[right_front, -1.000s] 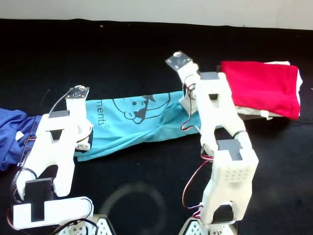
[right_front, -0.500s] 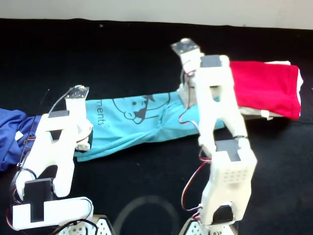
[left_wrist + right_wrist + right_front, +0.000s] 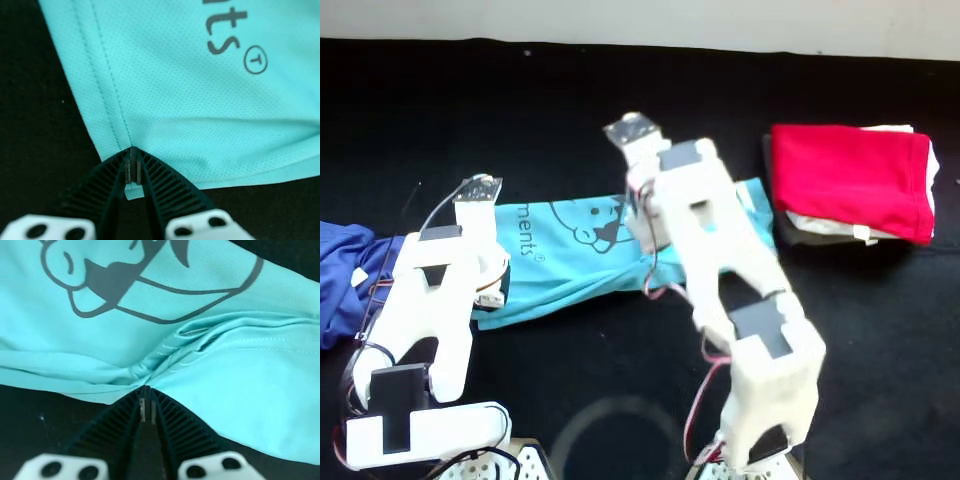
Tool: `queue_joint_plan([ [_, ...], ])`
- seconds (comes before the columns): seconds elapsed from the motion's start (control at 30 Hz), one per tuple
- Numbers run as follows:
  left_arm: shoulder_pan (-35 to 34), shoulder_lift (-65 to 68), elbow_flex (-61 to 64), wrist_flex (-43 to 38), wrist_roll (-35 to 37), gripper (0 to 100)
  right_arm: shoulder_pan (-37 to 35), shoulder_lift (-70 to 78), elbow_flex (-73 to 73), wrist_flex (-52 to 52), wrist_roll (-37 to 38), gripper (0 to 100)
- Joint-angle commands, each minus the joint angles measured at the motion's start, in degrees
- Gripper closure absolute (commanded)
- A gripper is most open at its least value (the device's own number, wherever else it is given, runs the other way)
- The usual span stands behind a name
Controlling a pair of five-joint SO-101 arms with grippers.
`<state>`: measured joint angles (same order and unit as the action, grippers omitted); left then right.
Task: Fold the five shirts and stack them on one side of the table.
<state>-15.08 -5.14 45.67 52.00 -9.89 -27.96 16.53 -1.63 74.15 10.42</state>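
Observation:
A teal shirt [image 3: 560, 250] with a dark cartoon print lies stretched across the middle of the black table [image 3: 520, 100]. My left gripper [image 3: 133, 167] is shut on its hemmed corner at the left end, under the left arm [image 3: 435, 290]. My right gripper [image 3: 146, 402] is shut just over a bunched fold of the teal shirt [image 3: 225, 390] near its middle, below the print; the right arm [image 3: 695, 210] stretches over the cloth. A red folded shirt [image 3: 850, 175] tops a stack at the right, with a white layer [image 3: 810, 222] and a dark one under it. A blue shirt [image 3: 340, 270] lies crumpled at the far left.
The table's far half behind the shirts is bare black cloth. Both arm bases stand at the near edge, with red wires along the right arm. The stack sits close to the table's right edge.
The right arm has swung left from beside the red stack to the shirt's middle. The left arm has kept still.

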Motion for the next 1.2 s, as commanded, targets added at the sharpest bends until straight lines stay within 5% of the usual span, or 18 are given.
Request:
queue_joint_plan([
  [0.0,0.13,0.40,0.31,-0.97,-0.35,99,-3.12,-8.92,12.35,-10.77,-1.49,99.1],
  [0.23,0.40,0.40,0.31,-0.97,-0.35,99,-3.30,-10.86,19.82,-18.77,-3.69,99.1],
  [0.53,0.40,0.40,0.31,-0.97,-0.35,99,-3.30,-13.05,18.95,-9.98,-3.87,99.1],
  [1.17,0.40,0.40,0.31,-0.97,-0.35,99,-8.40,-11.82,24.04,-20.26,-3.96,99.1],
])
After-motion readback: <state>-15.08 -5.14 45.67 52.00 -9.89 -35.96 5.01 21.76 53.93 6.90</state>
